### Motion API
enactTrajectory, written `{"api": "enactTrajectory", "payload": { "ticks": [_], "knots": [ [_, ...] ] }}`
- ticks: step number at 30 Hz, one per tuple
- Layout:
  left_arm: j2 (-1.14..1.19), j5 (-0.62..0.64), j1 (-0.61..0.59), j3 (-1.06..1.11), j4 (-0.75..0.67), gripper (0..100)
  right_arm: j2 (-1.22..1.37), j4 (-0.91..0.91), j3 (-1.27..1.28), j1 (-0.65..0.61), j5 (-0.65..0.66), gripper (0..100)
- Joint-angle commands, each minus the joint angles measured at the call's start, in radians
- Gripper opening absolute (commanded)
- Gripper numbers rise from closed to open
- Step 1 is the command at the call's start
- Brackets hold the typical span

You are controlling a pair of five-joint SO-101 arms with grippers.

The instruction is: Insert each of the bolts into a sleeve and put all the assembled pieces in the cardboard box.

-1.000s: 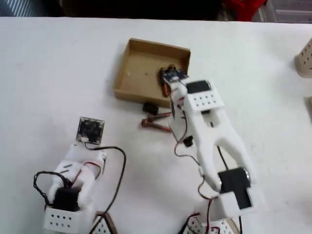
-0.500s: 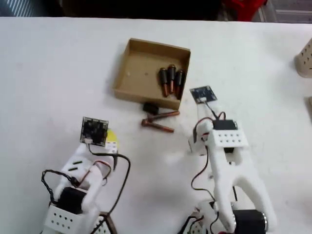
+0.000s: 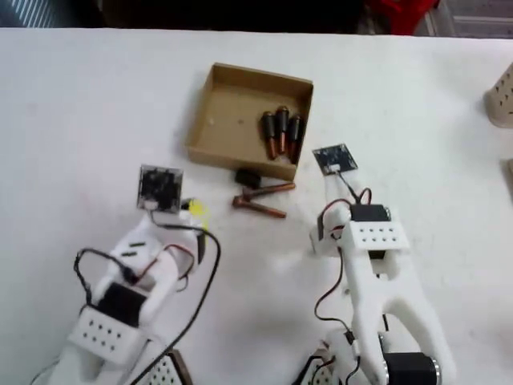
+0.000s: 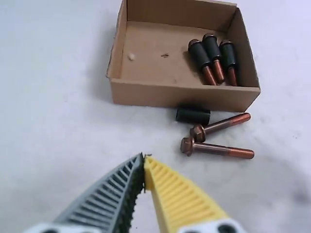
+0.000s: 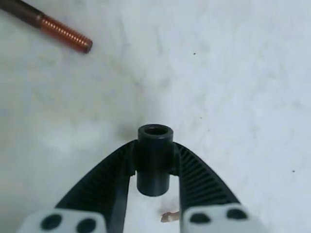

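The cardboard box (image 3: 210, 112) stands at the middle back with three bolt-and-sleeve pieces (image 3: 281, 132) lying inside. Just in front of it lie a loose black sleeve (image 3: 247, 177) and two copper bolts (image 3: 271, 189) (image 3: 258, 207). My left gripper (image 4: 144, 162) is shut and empty, its grey and yellow fingers pointing at the bolts (image 4: 221, 124) (image 4: 216, 149) and the loose sleeve (image 4: 193, 115) from a short way off. In the high view its yellow finger (image 3: 195, 210) shows left of the bolts. My right gripper (image 5: 154, 150) is shut on another black sleeve (image 5: 154, 138), held upright just above the table.
A bolt's threaded end (image 5: 63, 36) lies on the white table beyond the right gripper. The right arm (image 3: 369, 257) stands to the right of the bolts. A pale perforated object (image 3: 502, 96) sits at the far right edge.
The right arm has drawn back from over the box toward the table's near side, uncovering the three pieces inside. The left arm has moved forward toward the bolts.
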Motion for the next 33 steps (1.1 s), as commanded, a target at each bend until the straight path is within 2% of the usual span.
{"api": "enactTrajectory", "payload": {
  "ticks": [1, 9, 16, 19, 23, 25, 33],
  "knots": [
    [0.39, 0.083, 0.082, -0.224, -0.097, 2, -0.035, -0.013, -0.005, 0.039, 0.014, 1.8],
    [0.932, 0.292, 0.142, -0.465, -0.269, 2, -0.035, -0.013, -0.002, 0.064, 0.014, 1.8],
    [1.283, 0.384, 0.239, -0.683, -0.279, 2, -0.035, -0.013, -0.002, 0.062, 0.038, 1.8],
    [1.357, 0.385, 0.239, -0.744, -0.282, 5, -0.035, -0.018, 0.009, 0.059, 0.075, 1.8],
    [1.406, 0.46, 0.24, -0.818, -0.276, 18, -0.035, -0.035, 0.014, 0.061, 0.083, 1.8],
    [1.42, 0.471, 0.234, -0.841, -0.255, 22, -0.035, -0.035, 0.014, 0.061, 0.084, 1.8],
    [1.547, 0.52, 0.159, -0.914, -0.23, 21, -0.035, -0.035, 0.014, 0.059, 0.084, 1.8]
  ]
}}
